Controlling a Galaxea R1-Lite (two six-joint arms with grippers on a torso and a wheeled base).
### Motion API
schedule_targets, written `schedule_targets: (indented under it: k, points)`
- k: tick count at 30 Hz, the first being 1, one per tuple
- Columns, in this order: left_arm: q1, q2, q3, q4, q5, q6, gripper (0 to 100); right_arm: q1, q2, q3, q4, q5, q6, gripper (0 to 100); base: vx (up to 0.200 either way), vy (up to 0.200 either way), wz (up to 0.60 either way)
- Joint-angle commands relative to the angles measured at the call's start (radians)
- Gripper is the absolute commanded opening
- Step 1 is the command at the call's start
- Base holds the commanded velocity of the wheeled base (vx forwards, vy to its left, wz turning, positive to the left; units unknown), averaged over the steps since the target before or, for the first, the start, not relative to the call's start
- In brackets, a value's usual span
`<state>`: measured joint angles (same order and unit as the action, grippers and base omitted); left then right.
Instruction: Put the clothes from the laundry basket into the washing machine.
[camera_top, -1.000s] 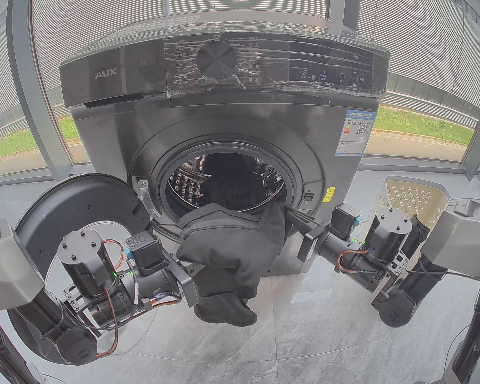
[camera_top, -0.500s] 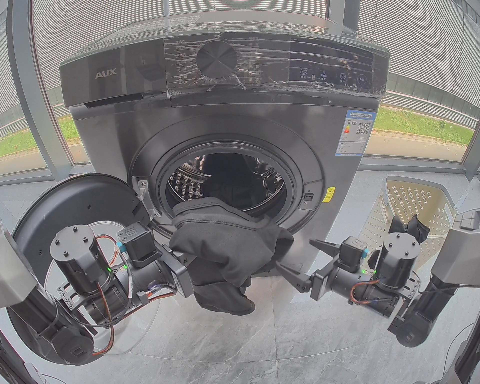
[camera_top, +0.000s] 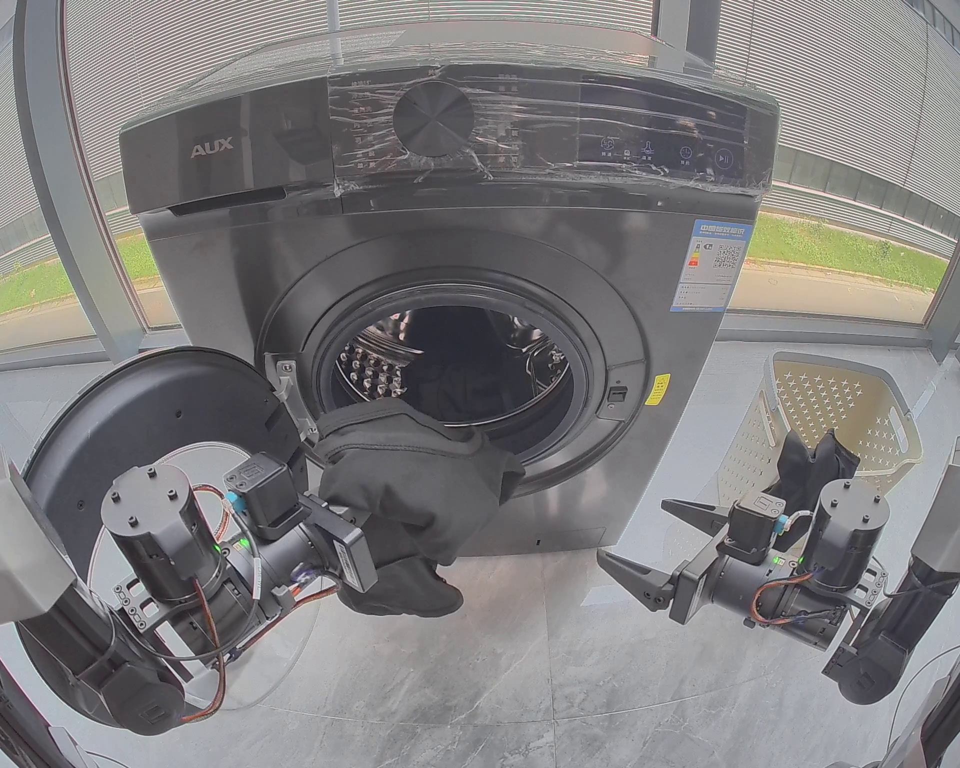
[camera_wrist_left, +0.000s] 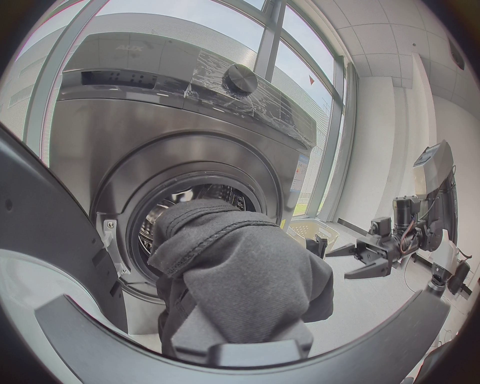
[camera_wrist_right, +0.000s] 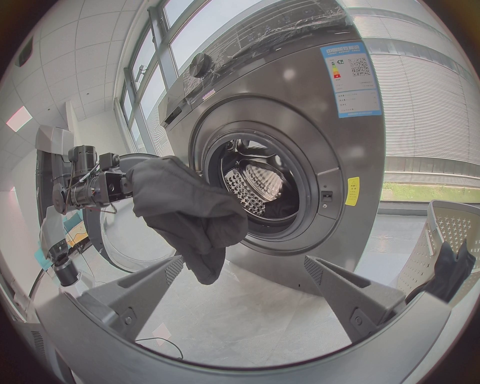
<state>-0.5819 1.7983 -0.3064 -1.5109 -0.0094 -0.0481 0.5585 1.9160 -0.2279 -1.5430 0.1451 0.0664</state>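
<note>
A dark grey garment (camera_top: 415, 485) hangs in front of the washing machine's open drum (camera_top: 455, 365), its upper fold at the lower rim of the opening. My left gripper (camera_top: 372, 535) is shut on the garment's lower left part; in the left wrist view the cloth (camera_wrist_left: 240, 270) covers the fingers. My right gripper (camera_top: 640, 535) stands open and empty over the floor, to the right of the garment and apart from it. In the right wrist view the garment (camera_wrist_right: 185, 210) droops from the left gripper (camera_wrist_right: 124, 184), beyond the spread right fingers (camera_wrist_right: 155, 282).
The round washer door (camera_top: 150, 420) is swung open at the left, behind my left arm. A cream laundry basket (camera_top: 850, 400) stands on the floor at the right with another dark cloth (camera_top: 815, 465) in it. Grey tile floor (camera_top: 540, 650) lies between the arms.
My right gripper let go of the garment's right edge, opened and drew back down and to the right. The garment sagged and shifted left with my left gripper.
</note>
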Motion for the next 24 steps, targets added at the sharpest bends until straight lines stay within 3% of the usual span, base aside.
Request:
schedule_targets:
  k: [1, 5, 14, 24]
  points:
    - [-0.009, 0.036, 0.013, 0.000, 0.002, 0.001, 0, -0.008, -0.012, -0.004, 0.000, 0.001, 0.001, 100, 0.000, 0.000, 0.00]
    - [-0.007, 0.072, 0.004, 0.000, 0.000, -0.001, 0, -0.008, -0.012, -0.007, 0.000, -0.001, 0.001, 100, 0.000, 0.000, 0.00]
    - [-0.009, 0.113, 0.000, -0.002, 0.009, -0.001, 0, -0.003, -0.009, -0.007, 0.000, -0.001, 0.001, 100, 0.200, 0.000, 0.00]
    - [-0.015, 0.116, -0.002, -0.002, 0.025, 0.001, 0, 0.006, -0.011, -0.007, 0.000, -0.002, 0.001, 100, 0.020, 0.000, 0.00]
